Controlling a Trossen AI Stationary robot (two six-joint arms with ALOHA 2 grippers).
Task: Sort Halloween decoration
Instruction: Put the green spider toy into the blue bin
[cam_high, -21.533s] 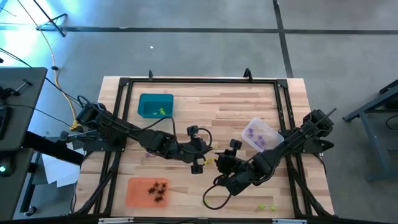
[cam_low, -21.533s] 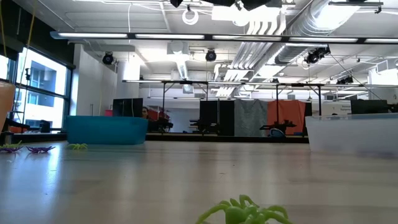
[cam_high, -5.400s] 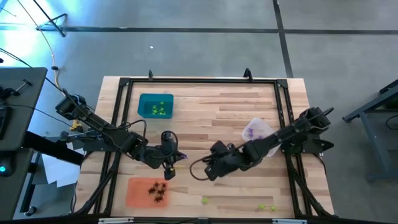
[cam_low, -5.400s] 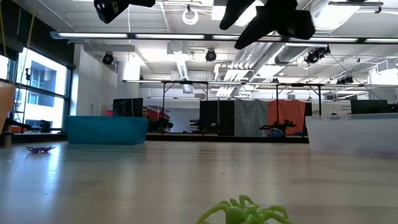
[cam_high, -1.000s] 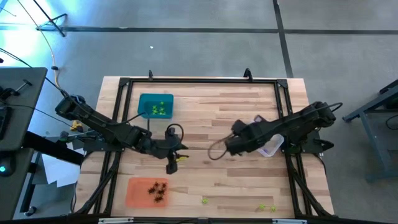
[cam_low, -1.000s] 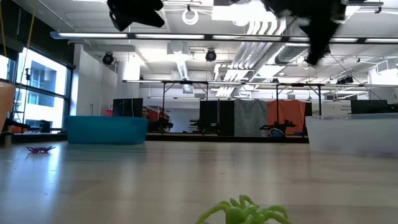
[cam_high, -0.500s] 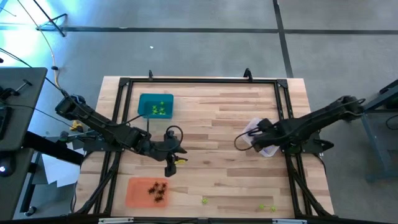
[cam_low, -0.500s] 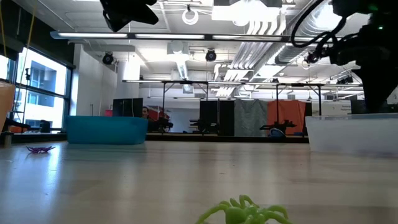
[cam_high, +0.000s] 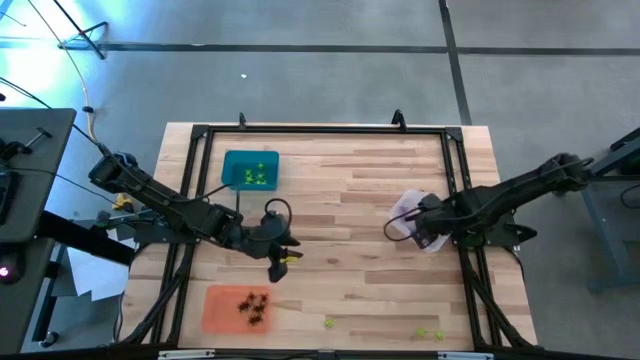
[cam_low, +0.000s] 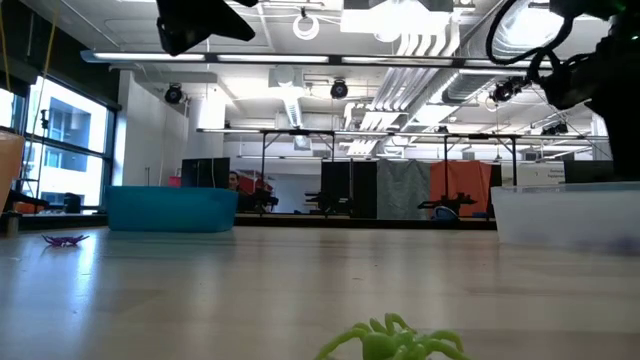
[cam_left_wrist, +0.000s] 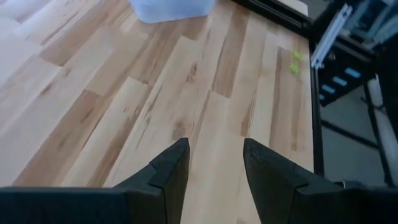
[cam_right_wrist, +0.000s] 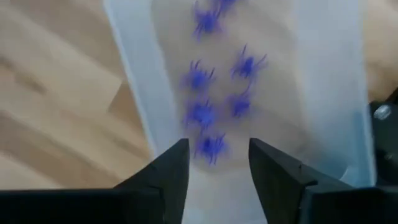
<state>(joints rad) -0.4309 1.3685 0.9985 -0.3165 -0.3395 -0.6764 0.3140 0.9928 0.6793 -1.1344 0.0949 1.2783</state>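
Wooden table (cam_high: 360, 180) | purple spiders (cam_right_wrist: 214, 93), seemingly in clear tray (cam_right_wrist: 323, 93), beyond right fingers (cam_right_wrist: 273, 171)

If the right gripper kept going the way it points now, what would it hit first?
Most likely the purple spiders lying in the clear tray. The right gripper is open and aimed down into that tray, though how far above it cannot be judged.

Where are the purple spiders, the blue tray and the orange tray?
purple spiders (cam_right_wrist: 200, 113): right wrist view, on one spider's body.
blue tray (cam_high: 232, 160): high view, on its rim's corner.
orange tray (cam_high: 218, 312): high view, on bare floor.
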